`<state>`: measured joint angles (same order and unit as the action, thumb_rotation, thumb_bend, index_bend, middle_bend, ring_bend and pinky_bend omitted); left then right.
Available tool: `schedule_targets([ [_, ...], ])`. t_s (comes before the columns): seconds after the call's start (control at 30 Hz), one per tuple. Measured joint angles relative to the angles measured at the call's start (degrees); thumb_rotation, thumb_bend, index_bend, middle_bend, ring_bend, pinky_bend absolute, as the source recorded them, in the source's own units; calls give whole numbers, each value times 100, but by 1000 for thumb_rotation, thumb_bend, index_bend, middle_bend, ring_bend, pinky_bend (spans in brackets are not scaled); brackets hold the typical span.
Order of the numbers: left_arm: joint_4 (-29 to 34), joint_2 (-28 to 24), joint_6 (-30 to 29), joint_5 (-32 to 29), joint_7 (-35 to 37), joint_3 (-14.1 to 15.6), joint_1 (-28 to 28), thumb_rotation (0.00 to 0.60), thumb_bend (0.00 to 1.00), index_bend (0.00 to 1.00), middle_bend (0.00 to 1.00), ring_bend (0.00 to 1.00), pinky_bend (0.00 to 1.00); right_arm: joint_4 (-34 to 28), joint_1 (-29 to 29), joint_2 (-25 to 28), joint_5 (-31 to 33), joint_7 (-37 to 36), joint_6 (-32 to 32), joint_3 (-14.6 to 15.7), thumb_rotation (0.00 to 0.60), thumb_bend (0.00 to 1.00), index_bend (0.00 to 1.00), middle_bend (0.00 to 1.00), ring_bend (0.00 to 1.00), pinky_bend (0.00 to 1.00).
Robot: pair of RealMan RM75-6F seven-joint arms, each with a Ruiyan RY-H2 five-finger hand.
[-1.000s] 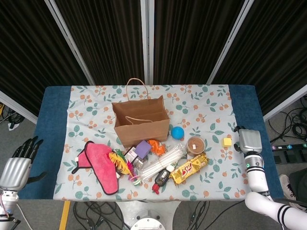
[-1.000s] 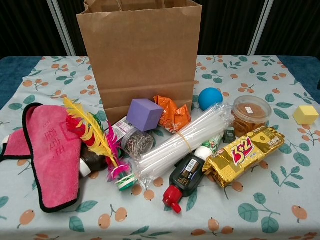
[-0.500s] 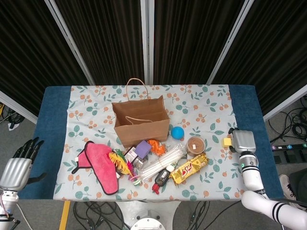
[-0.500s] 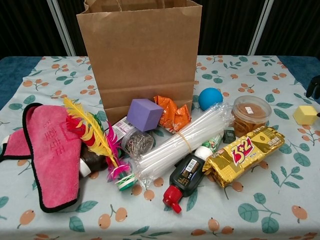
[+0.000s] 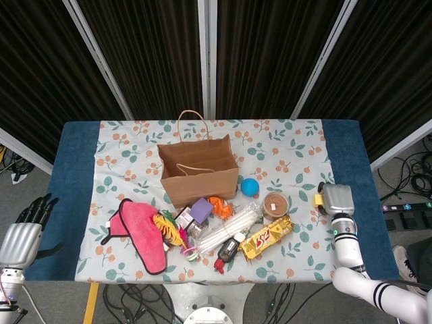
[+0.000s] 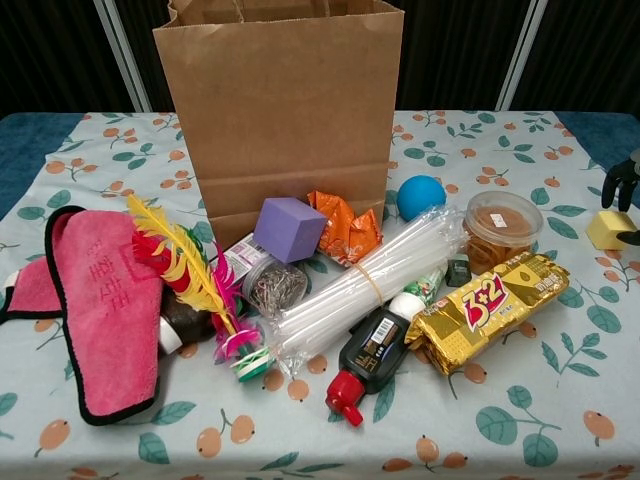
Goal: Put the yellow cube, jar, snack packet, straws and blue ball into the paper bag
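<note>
The right hand (image 5: 335,199) is sliding in — spread fingers (image 6: 622,177) now reaching around the yellow cube (image 6: 607,229), readying the first pickup.

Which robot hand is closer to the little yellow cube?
The right robot hand. It sits right beside the small yellow cube, fingers around it. The left robot hand is far off, past the table's opposite edge.

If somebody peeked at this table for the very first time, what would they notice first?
Probably the tall paper bag standing open at the back of the flowery tablecloth. Next, the heap in front of it: a pink cloth on the left and a shiny gold snack packet on the right.
</note>
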<state>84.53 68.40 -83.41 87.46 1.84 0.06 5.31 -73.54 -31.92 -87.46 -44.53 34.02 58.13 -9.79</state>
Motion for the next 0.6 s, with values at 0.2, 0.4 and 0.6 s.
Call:
schedule_targets([
  [0.2, -88, 51, 1, -7, 53, -15, 6, 600, 94, 80, 137, 63, 194, 130, -36, -77, 65, 37, -34, -7, 600, 177, 438, 421, 533, 629],
  [0.4, -129, 73, 22, -27, 80, -15, 6, 600, 94, 80, 137, 63, 194, 217, -46, -156, 54, -17, -53, -6, 600, 177, 524, 478, 592, 644],
  [0.6, -125, 63, 15, -15, 100, -19, 11, 600, 93, 80, 137, 63, 194, 207, 0, -164, -141, -209, 76, -26, 600, 183, 580, 516, 613, 651],
])
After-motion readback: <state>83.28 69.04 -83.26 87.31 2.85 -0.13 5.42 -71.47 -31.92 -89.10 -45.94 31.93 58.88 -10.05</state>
